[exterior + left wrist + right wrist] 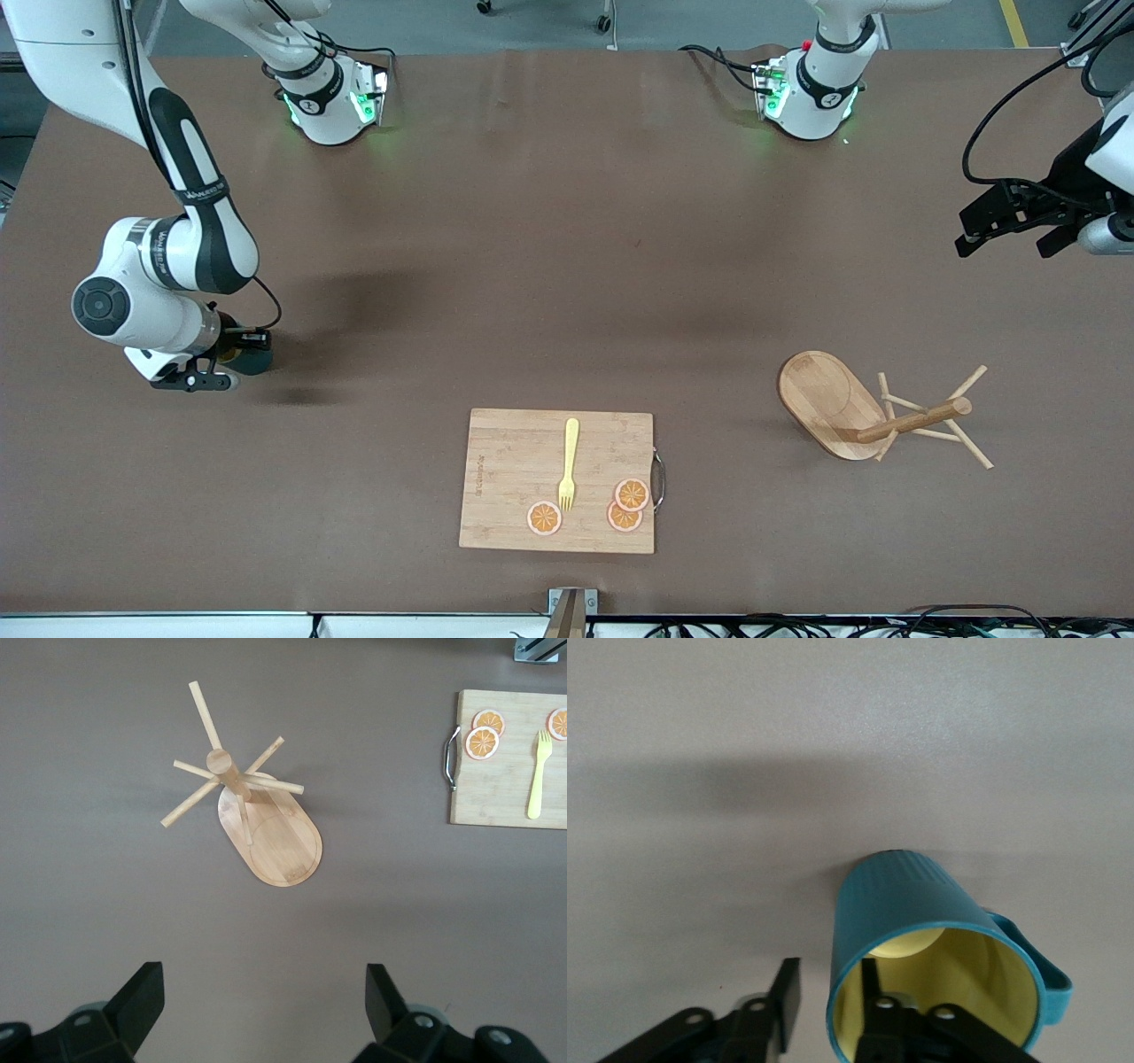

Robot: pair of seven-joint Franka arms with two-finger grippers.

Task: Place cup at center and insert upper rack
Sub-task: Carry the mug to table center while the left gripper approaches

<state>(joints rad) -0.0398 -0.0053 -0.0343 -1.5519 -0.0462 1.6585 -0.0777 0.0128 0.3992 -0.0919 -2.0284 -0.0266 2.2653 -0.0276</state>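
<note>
The small teal ribbed cup with a yellow inside (935, 943) is seen large at the lower middle of the right wrist view, standing on the brown table (549, 266). One finger (873, 1010) of the right gripper (828, 1005) is set inside its rim and the other outside, so its wall is between them as they close. In the front view, at the middle left of the frame, only a dark edge of the cup (252, 356) is visible beside the gripper (221, 359).

The light wooden mug tree with an oval base and thin pegs (873, 416) is shown at the lower right of the front view, standing upright on its base, while in the left wrist view it (252, 811) is seen from above.

The left gripper (266, 1010) is held over bare table, its fingers spread wide and empty.

A rectangular bamboo cutting board (509, 478) is placed at the lower centre, carrying a yellow fork (568, 462) and three orange slices (625, 505).
</note>
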